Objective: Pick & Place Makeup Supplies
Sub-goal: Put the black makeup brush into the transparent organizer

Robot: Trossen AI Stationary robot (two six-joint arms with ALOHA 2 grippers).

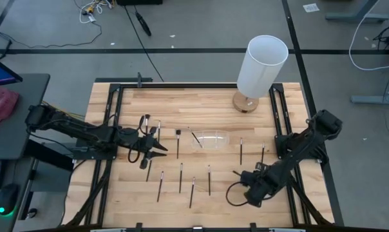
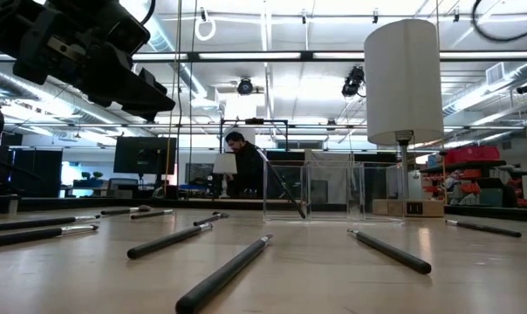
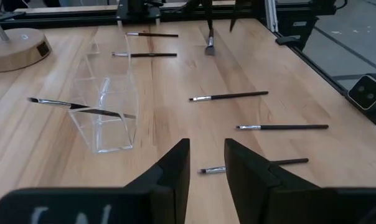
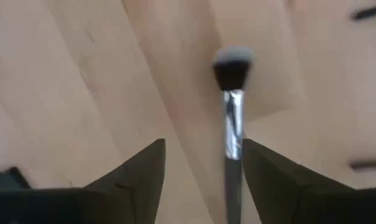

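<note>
Several thin dark makeup brushes lie flat on the wooden table, among them one (image 1: 180,177) and another (image 1: 241,149). One brush (image 3: 82,107) leans inside the clear holder (image 1: 210,139). My right gripper (image 4: 203,158) points down at the near right, open. A brush with a black, pale-tipped head (image 4: 233,68) lies flat on the table (image 3: 210,46), its handle between the fingers and its head beyond them. My left gripper (image 3: 206,158) hovers at the table's left, its fingers a little apart with nothing between them. A brush (image 3: 281,162) lies on the table just beyond it. My right gripper comes from above with its fingers apart on either side of the brush's handle (image 4: 233,174). The handle runs close by one finger (image 4: 263,174), and I cannot tell whether it touches.
A tall white cylinder lamp (image 1: 262,64) on a round wooden base stands at the far right. Black rails (image 1: 111,129) run along the table's left and right sides. People and desks show in the room beyond the far edge.
</note>
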